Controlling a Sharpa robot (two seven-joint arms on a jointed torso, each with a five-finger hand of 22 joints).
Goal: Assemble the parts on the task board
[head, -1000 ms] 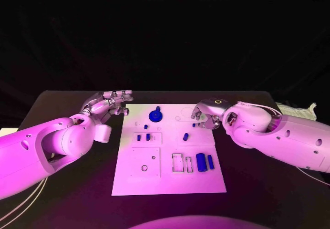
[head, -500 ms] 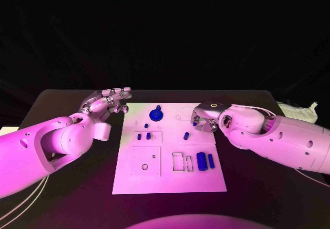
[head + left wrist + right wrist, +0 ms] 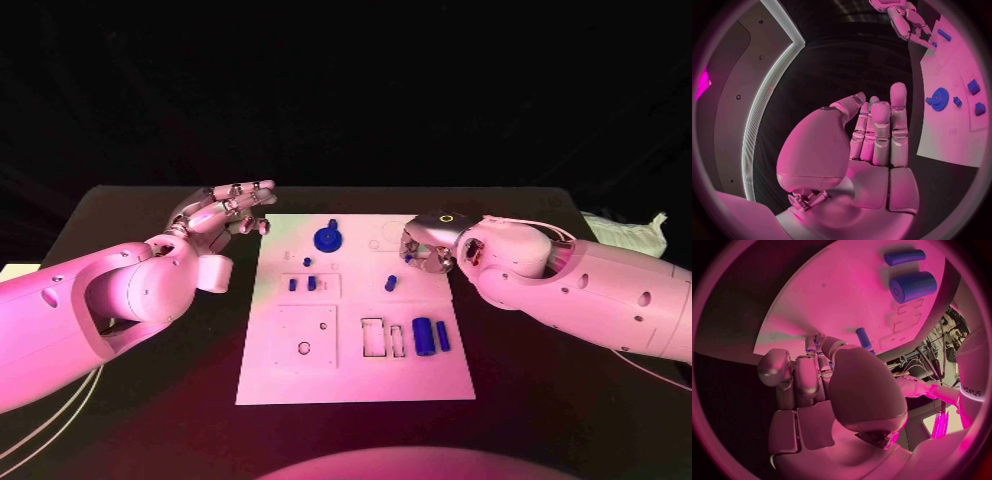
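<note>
Task board (image 3: 433, 385) sits mid-table (image 3: 130, 430), with plenty of bare black surface on every side. Left hand (image 3: 224, 212) hangs just off the board's far left corner, fingers straight and close together, holding nothing. Right hand (image 3: 423, 247) is over the board's far right part, fingers curled down; can't tell if it's got anything. "sharpa" is printed on the robot's body. Blue gear (image 3: 329, 239) and small blue parts (image 3: 423, 337) lie on the board.

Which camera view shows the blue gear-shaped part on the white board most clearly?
The head view shows it best: the blue gear-shaped part appears unobstructed at the far end of the white task board. The left wrist view also shows this gear, seen at a slant beyond the left hand. In the right wrist view I cannot identify it.
</note>
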